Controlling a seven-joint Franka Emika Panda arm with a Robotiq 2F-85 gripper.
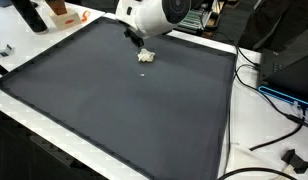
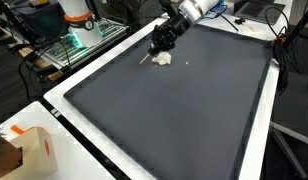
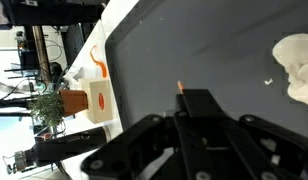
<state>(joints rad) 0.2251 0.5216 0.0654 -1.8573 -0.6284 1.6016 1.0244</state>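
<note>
My gripper [image 1: 137, 40] hangs over the far part of a large dark mat [image 1: 124, 110]; it also shows in an exterior view [image 2: 160, 42]. In the wrist view its fingers [image 3: 198, 100] are closed together on a thin stick whose orange tip [image 3: 180, 87] pokes out beyond them. The stick also shows in an exterior view [image 2: 146, 58]. A crumpled white lump [image 1: 146, 56] lies on the mat right beside the fingertips and shows in both other views [image 2: 163, 59] [image 3: 297, 65]. A small white crumb [image 3: 270, 82] lies next to it.
The mat lies on a white table [image 2: 74, 125]. A brown and orange box [image 2: 24, 150] stands at one table corner, also in the wrist view [image 3: 99, 97]. A black bottle [image 1: 32, 15] stands at the far edge. Cables [image 1: 279, 100] lie beside the mat.
</note>
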